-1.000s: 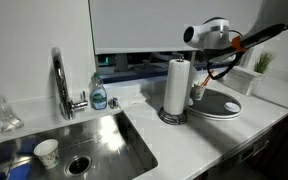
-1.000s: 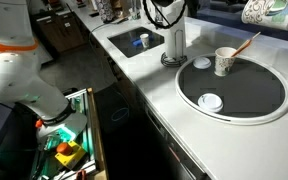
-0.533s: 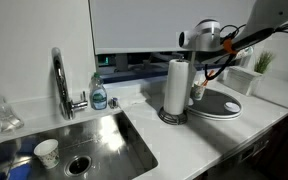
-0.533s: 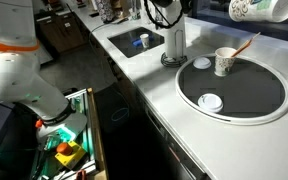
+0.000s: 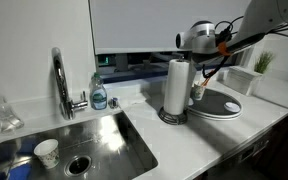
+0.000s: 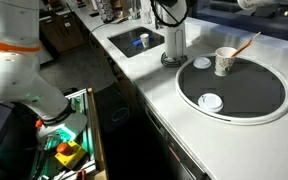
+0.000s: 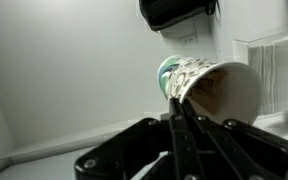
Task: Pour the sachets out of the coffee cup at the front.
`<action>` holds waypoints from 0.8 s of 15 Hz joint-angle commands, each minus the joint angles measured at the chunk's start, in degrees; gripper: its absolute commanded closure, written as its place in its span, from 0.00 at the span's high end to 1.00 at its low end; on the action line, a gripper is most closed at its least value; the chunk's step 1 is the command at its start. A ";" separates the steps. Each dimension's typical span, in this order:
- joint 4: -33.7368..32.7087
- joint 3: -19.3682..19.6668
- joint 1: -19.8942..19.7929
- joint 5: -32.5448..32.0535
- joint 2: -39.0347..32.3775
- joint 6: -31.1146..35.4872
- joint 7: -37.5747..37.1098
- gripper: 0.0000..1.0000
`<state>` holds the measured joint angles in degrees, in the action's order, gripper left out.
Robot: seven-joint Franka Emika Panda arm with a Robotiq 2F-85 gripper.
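Note:
My gripper (image 7: 174,97) is shut on the rim of a white speckled paper cup (image 7: 219,88) and holds it tipped on its side, high in the air. Its tan inside faces the wrist view, and brown sachets show in it. In an exterior view the gripper (image 5: 191,39) hangs higher than the paper-towel roll (image 5: 176,86) and to the right of it; in another only a sliver of the paper cup (image 6: 256,4) shows at the top edge. The small pale coffee cup (image 6: 224,61), with a stick in it, stands on the round dark tray (image 6: 246,98) and shows again behind the roll (image 5: 197,92).
A sink (image 5: 109,140) with a tap (image 5: 60,80) holds a white cup (image 5: 46,152). A soap bottle (image 5: 99,92) stands by the tap. A white lid (image 6: 212,101) lies on the tray. The counter edge (image 6: 154,105) drops to the floor.
My gripper has carried the speckled paper cup upward, almost out of the top of one exterior view, and a little away from the roll in the other. Nothing else has moved.

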<state>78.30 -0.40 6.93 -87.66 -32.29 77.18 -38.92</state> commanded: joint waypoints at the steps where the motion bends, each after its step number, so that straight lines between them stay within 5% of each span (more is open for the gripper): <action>1: -6.55 0.26 0.82 -3.38 -4.23 1.52 5.43 0.01; 12: -8.41 1.15 5.16 -12.60 -6.68 2.17 19.22 0.01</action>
<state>70.26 -0.25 11.14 -97.20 -37.64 79.82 -23.39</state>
